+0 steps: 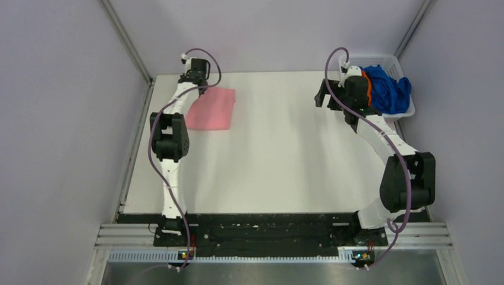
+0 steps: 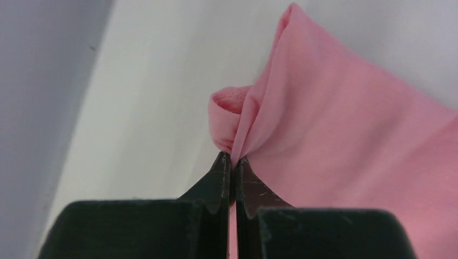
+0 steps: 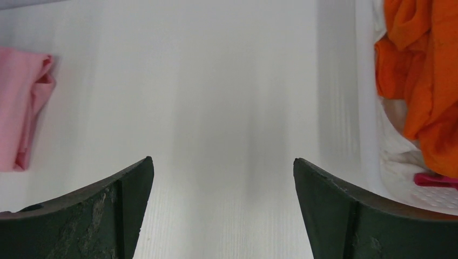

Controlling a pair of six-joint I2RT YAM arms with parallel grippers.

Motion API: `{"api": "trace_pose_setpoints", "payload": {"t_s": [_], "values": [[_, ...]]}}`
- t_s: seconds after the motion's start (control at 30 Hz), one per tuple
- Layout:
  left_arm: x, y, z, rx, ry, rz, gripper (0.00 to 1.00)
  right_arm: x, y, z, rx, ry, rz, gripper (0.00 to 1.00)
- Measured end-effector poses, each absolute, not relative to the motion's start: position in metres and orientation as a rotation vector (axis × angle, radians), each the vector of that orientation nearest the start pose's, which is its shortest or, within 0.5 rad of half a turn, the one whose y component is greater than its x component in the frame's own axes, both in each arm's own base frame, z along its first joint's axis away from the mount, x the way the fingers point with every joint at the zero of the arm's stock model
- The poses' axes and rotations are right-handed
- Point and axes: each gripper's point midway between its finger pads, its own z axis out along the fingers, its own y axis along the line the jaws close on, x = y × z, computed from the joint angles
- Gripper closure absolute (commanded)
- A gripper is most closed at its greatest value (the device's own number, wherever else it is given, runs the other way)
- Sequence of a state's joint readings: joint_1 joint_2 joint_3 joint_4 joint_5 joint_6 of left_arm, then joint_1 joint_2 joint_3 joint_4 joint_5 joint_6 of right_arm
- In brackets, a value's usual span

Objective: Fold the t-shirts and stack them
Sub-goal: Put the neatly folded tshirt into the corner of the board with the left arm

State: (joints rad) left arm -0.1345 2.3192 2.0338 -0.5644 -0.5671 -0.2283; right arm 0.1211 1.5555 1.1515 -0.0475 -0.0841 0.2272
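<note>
From above, your right arm (image 1: pixel 355 94) hides all but a sliver of the orange t-shirt (image 1: pixel 369 88). The right wrist view's edges cut off that shirt and the pink t-shirt (image 3: pixel 19 108).

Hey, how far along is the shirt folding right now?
Looks done: the pink shirt lies folded flat on the table. In hand: the left gripper is shut on its edge. Left: the orange shirt and blue shirt sit crumpled in the basket, nothing stacked; the right gripper is open beside it.
</note>
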Motion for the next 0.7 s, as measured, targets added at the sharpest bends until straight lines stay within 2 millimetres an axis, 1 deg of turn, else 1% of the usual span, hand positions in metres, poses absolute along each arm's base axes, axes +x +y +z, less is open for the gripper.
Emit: {"api": "trace_pose_setpoints", "payload": {"t_s": [0.1, 0.17, 0.23, 0.37, 0.5, 0.53, 0.57, 0.63, 0.67, 0.7], "values": [[0.599, 0.060, 0.118, -0.398, 2.179, 0.592, 1.00, 0.464, 0.073, 0.195, 0.063, 2.023, 0.253, 0.01], [0.615, 0.090, 0.128, -0.401, 2.116, 0.659, 1.00, 0.463, 0.068, 0.197, 0.070, 2.021, 0.223, 0.01], [0.627, 0.118, 0.134, -0.403, 2.063, 0.716, 1.00, 0.462, 0.064, 0.197, 0.084, 2.019, 0.201, 0.01], [0.641, 0.154, 0.130, -0.401, 2.017, 0.780, 1.00, 0.456, 0.058, 0.190, 0.107, 2.040, 0.167, 0.01], [0.641, 0.180, 0.122, -0.417, 2.009, 0.825, 1.00, 0.451, 0.052, 0.187, 0.128, 2.054, 0.134, 0.01], [0.640, 0.185, 0.121, -0.421, 2.009, 0.830, 0.98, 0.449, 0.050, 0.187, 0.135, 2.055, 0.126, 0.01], [0.639, 0.190, 0.121, -0.429, 2.005, 0.835, 0.90, 0.447, 0.049, 0.187, 0.145, 2.053, 0.121, 0.01], [0.639, 0.199, 0.123, -0.452, 1.988, 0.838, 0.60, 0.438, 0.045, 0.184, 0.174, 2.053, 0.113, 0.01], [0.639, 0.203, 0.125, -0.465, 1.978, 0.839, 0.40, 0.434, 0.044, 0.183, 0.187, 2.054, 0.111, 0.01], [0.639, 0.208, 0.129, -0.494, 1.959, 0.829, 0.06, 0.429, 0.042, 0.180, 0.201, 2.056, 0.108, 0.01]]}}
